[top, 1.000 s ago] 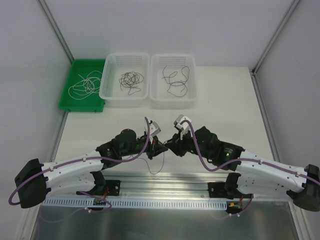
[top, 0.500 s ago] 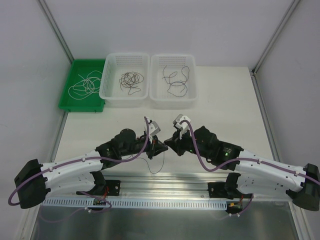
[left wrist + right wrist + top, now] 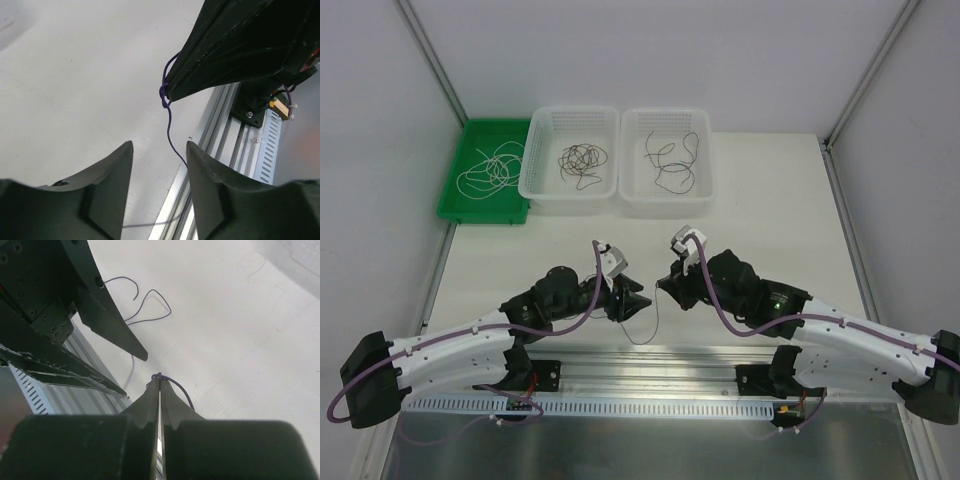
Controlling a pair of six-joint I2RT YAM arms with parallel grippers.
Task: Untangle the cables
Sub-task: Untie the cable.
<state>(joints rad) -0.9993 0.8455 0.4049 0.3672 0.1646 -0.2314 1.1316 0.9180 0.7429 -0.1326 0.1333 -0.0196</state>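
The white table [image 3: 770, 200] lies bare across its middle band and out to its right edge and far right corner. Along the far edge stand a green plastic tray [image 3: 480, 214] at the left corner, a left white perforated basket [image 3: 570, 206] and a right white perforated basket [image 3: 667, 209]. At mid near edge the left gripper [image 3: 160, 149], jaws apart, nearly meets the right gripper [image 3: 159, 382]. From the right gripper's pinched tips a thin dark wire [image 3: 168, 127] droops to the aluminium rail [image 3: 650, 362].

White table [image 3: 770, 225], far edge: green tray [image 3: 480, 215], white basket [image 3: 570, 204], second white basket [image 3: 668, 208]
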